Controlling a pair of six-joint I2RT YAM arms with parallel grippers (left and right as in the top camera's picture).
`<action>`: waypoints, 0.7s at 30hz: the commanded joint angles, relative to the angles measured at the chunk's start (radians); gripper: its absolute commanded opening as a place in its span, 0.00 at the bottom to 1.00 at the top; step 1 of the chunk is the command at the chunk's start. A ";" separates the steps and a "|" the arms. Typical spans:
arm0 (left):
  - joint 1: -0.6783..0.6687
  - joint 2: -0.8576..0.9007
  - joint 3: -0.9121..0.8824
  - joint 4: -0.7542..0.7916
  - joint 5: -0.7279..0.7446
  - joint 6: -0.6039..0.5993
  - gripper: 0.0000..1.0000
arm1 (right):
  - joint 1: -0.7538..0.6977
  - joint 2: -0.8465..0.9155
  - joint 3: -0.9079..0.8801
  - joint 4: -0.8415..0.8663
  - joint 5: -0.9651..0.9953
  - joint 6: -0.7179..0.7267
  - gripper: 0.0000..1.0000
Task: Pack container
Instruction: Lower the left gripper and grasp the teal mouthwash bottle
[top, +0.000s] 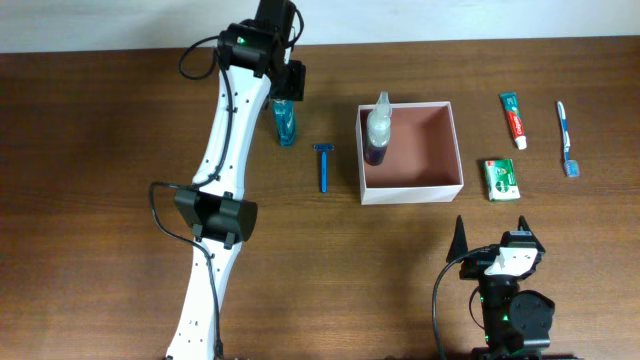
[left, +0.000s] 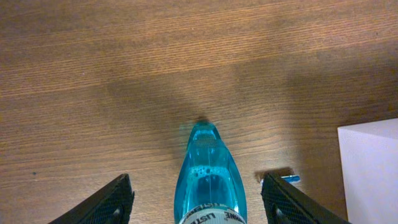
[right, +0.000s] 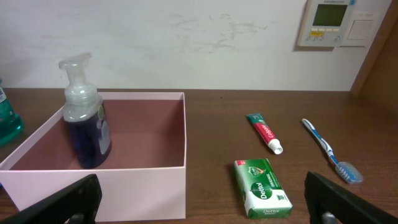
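Observation:
The container (top: 410, 192) is a square white-walled box with a pinkish-brown inside, at the table's middle; it also shows in the right wrist view (right: 124, 183). A clear pump bottle of dark liquid (top: 378, 130) stands upright in its left part (right: 87, 124). A blue mouthwash bottle (top: 286, 124) stands left of the box. My left gripper (top: 287, 88) is over it, open, with a finger on each side of the bottle (left: 210, 174) and not touching it. My right gripper (top: 490, 232) is open and empty, near the front edge.
A blue razor (top: 323, 166) lies between the mouthwash and the box. Right of the box lie a green soap box (top: 501, 178), a toothpaste tube (top: 514, 118) and a toothbrush (top: 566, 140). The box's corner (left: 373, 168) is close to my right gripper.

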 joint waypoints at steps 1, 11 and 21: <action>0.003 0.003 0.004 -0.014 0.018 0.016 0.67 | 0.008 -0.007 -0.005 -0.006 0.020 0.000 0.99; 0.003 0.003 0.004 -0.060 0.018 0.016 0.55 | 0.008 -0.007 -0.005 -0.006 0.020 0.000 0.99; -0.002 0.017 -0.003 -0.060 0.018 0.016 0.56 | 0.008 -0.006 -0.005 -0.006 0.020 0.000 0.99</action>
